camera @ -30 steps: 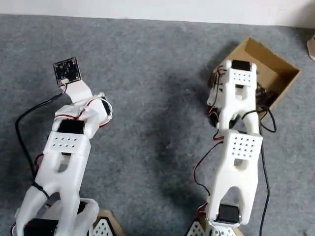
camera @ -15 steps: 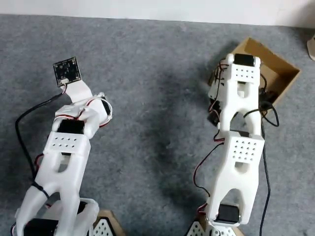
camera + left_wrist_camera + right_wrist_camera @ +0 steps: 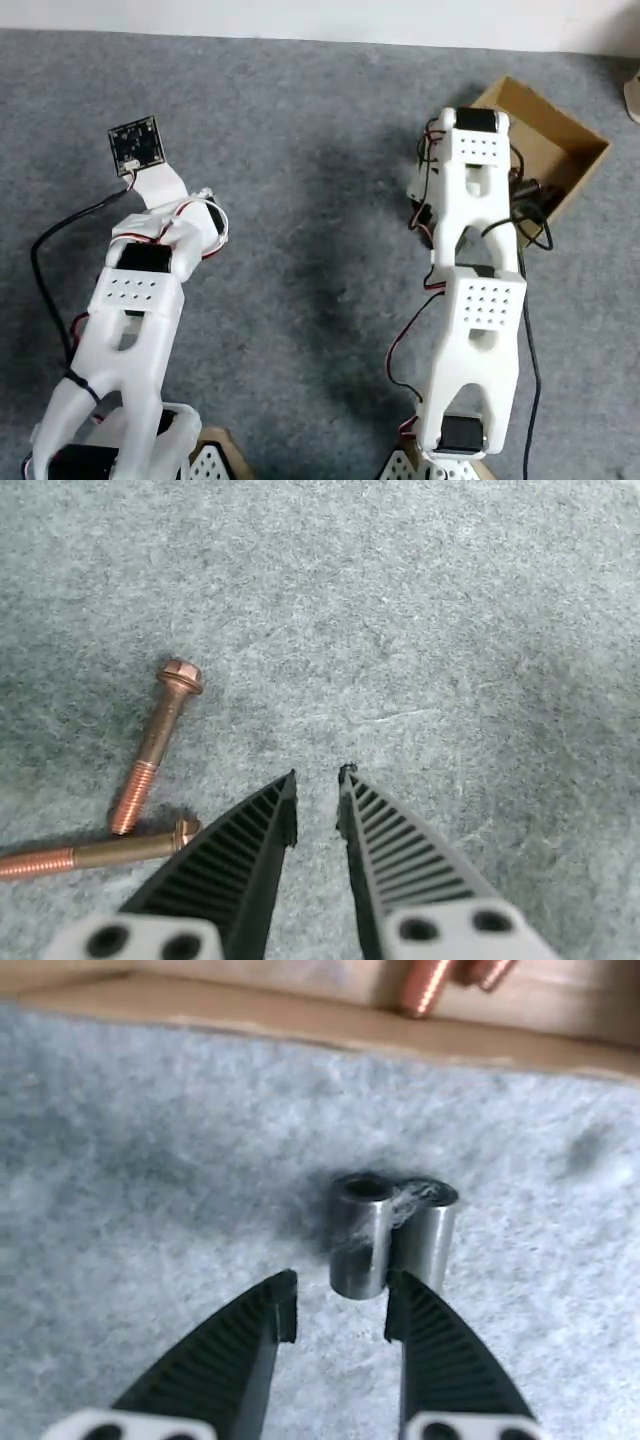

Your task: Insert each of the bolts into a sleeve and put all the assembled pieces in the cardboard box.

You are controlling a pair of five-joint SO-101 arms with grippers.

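Copper pieces (image 3: 428, 982) lie in cardboard box (image 3: 552, 135); two bolts (image 3: 160, 742), two sleeves (image 3: 362, 1235) unassembled on tabletop (image 3: 300, 150). Left gripper (image 3: 318, 798), right gripper (image 3: 340, 1308): jaws parted, empty.

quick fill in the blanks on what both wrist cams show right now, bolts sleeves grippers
1. Near the left gripper, ___ copper bolts lie on the grey mat.
2. The two sleeves stand ___ on the mat, touching each other.
3. The right gripper is ___, facing the sleeves.
4. The box beyond the sleeves is made of ___.

Missing words: two; upright; open; cardboard
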